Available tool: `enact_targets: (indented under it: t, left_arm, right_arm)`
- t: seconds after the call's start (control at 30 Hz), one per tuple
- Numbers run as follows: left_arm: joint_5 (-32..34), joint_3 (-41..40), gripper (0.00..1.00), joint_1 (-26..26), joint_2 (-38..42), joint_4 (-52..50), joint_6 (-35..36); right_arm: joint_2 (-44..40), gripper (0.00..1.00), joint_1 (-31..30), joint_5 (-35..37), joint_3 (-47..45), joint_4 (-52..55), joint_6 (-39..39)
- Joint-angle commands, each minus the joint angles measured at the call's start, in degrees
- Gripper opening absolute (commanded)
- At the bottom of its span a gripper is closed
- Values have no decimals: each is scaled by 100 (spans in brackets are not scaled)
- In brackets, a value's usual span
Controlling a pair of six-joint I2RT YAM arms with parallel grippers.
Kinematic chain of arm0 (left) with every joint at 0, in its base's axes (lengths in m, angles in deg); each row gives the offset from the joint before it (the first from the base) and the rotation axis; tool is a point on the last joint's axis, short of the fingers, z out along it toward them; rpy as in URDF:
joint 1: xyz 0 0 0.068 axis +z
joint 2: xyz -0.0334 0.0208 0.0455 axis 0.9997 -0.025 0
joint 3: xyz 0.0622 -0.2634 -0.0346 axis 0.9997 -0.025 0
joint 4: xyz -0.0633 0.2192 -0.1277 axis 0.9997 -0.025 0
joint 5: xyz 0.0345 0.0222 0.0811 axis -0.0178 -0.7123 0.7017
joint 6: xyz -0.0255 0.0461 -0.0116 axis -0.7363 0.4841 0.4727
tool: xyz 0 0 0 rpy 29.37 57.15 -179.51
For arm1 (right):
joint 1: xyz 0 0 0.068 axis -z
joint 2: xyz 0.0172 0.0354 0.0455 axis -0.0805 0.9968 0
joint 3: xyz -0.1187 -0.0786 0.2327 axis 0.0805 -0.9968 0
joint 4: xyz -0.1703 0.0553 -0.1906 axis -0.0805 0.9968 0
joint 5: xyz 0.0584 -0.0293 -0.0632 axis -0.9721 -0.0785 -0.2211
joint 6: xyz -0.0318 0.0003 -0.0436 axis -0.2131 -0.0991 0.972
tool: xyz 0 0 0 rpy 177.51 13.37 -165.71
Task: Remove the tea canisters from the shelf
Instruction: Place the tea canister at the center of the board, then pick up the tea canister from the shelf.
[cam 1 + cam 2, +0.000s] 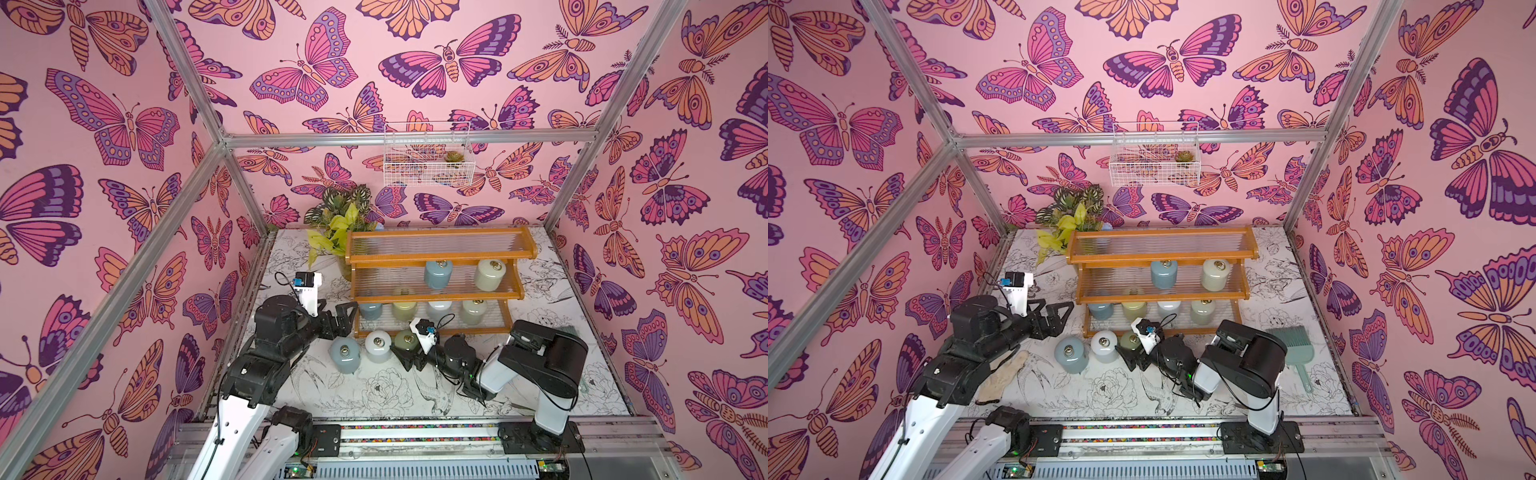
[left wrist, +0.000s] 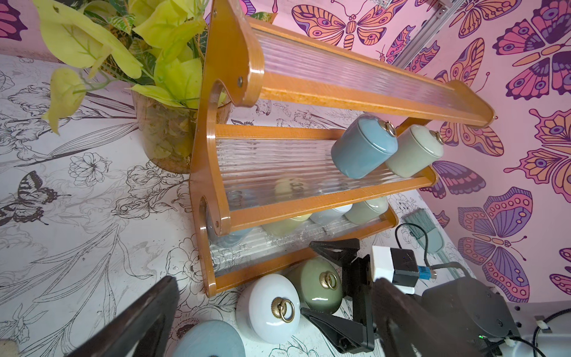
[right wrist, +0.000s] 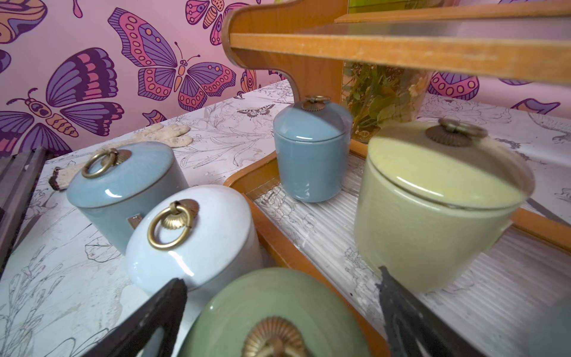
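The shelf [image 1: 436, 258] stands at the back of the table. Its middle tier carries a blue canister [image 1: 438, 274] and a cream one [image 1: 490, 274]. Several more [image 1: 404, 309] line the bottom tier. In front of it, on the table, stand a blue canister [image 1: 345, 355], a white one [image 1: 377, 345] and a green one [image 1: 405, 341]. My right gripper [image 3: 279, 275] is open, one finger on each side of the green canister [image 3: 278, 309], with gaps showing. My left gripper [image 1: 348, 318] hangs open and holds nothing, by the left end of the bottom tier.
A potted plant [image 1: 336, 220] stands behind the shelf's left end. A white wire basket [image 1: 428, 153] hangs on the back wall. A glove [image 1: 1005, 374] lies at the table's left and a green brush [image 1: 1287, 345] to the right of the right arm.
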Motion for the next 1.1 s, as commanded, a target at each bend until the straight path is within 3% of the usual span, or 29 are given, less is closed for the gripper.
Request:
enact_targets:
  t: [0.0, 0.13, 0.33, 0.47, 0.57, 0.63, 0.83, 1.07]
  left_arm:
    - [-82, 99, 100, -18, 38, 125, 7]
    - [-56, 66, 100, -22, 57, 123, 26]
    - [-38, 37, 100, -20, 68, 126, 67]
    - [-18, 72, 100, -19, 84, 124, 123]
    - [-85, 146, 100, -21, 62, 129, 150]
    - [-154, 199, 100, -18, 20, 123, 181]
    - [-587, 344, 100, -18, -203, 138, 228]
    - [-1130, 332, 100, -18, -313, 172, 293]
  right_arm:
    - [-549, 99, -45, 95, -2, 333, 89]
    - [-1352, 99, -50, 174, 68, 1146, 254]
    - [-3070, 99, -46, 662, 575, 3255, 656]
    - [-3654, 99, -36, 1677, 1026, 4274, 747]
    - [-3801, 99, 9, 2378, 1308, 4656, 790]
    - [-3856, 99, 153, 2489, 1488, 4922, 711]
    - [-3935, 99, 563, 2638, 1533, 5128, 543]
    - [-3870, 99, 1146, 2266, 1222, 4792, 276]
